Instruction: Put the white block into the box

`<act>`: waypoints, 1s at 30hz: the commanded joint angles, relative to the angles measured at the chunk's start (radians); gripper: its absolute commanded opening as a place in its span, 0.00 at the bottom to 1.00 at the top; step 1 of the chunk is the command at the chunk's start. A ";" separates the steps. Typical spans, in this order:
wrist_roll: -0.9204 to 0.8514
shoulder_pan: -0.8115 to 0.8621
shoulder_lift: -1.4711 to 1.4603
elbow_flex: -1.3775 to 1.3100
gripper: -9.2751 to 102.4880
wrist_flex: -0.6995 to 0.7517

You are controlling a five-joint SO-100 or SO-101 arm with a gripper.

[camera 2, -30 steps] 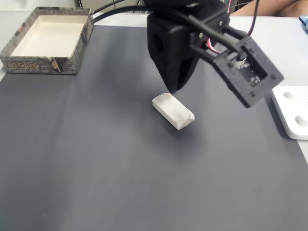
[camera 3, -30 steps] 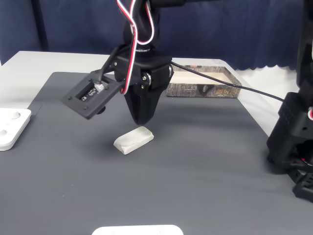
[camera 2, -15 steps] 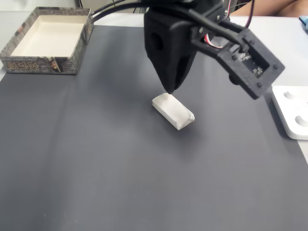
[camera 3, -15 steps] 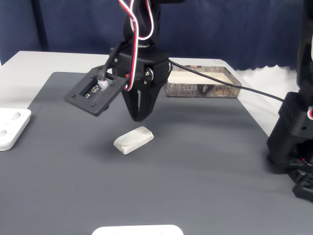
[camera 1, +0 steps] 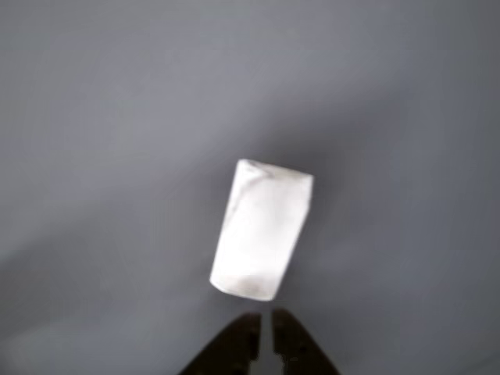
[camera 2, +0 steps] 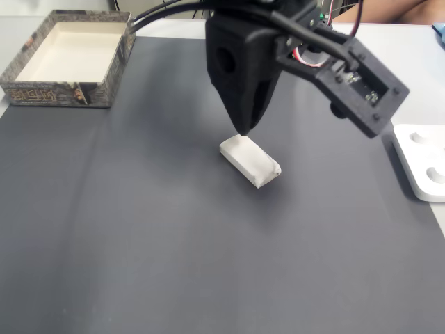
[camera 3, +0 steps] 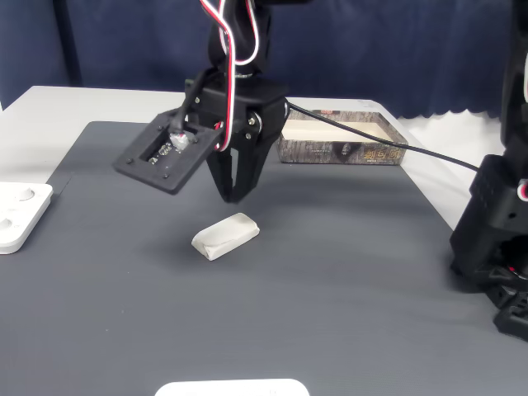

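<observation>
The white block [camera 2: 250,160] lies flat on the dark grey mat [camera 2: 139,229], untouched. In another fixed view the block [camera 3: 226,235] sits just below and slightly left of my gripper [camera 3: 233,198]. My gripper [camera 2: 243,132] hangs tip-down over the block's far end, a little above it. Seen from the other view, the block [camera 1: 262,230] lies straight ahead of the gripper [camera 1: 265,320], whose jaws stand together with only a thin slit and hold nothing. The box [camera 2: 59,94] stands at the mat's far left corner and shows as the box [camera 3: 342,153] behind the arm.
A flat white device [camera 2: 424,163] lies off the mat's right edge, shown as the device [camera 3: 16,214] at left. A black arm base [camera 3: 495,239] stands at the right, and a white object [camera 3: 231,388] lies at the bottom edge. A cable [camera 3: 396,144] runs past the box.
The wrist has rolled, swinging the camera mount round, and the gripper tip has shifted a little over the block's end. The block has not moved.
</observation>
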 commanded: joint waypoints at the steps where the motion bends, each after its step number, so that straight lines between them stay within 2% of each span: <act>1: 0.015 0.025 0.015 -0.066 0.07 -0.002; 14: 0.032 0.023 0.008 -0.066 0.08 0.000; 20: 0.087 0.029 0.002 -0.066 0.21 -0.006; 23: 0.005 0.029 -0.003 -0.066 0.27 -0.012; 27: -0.195 0.025 -0.009 -0.064 0.28 -0.011; 30: -0.216 0.020 -0.015 -0.066 0.30 -0.012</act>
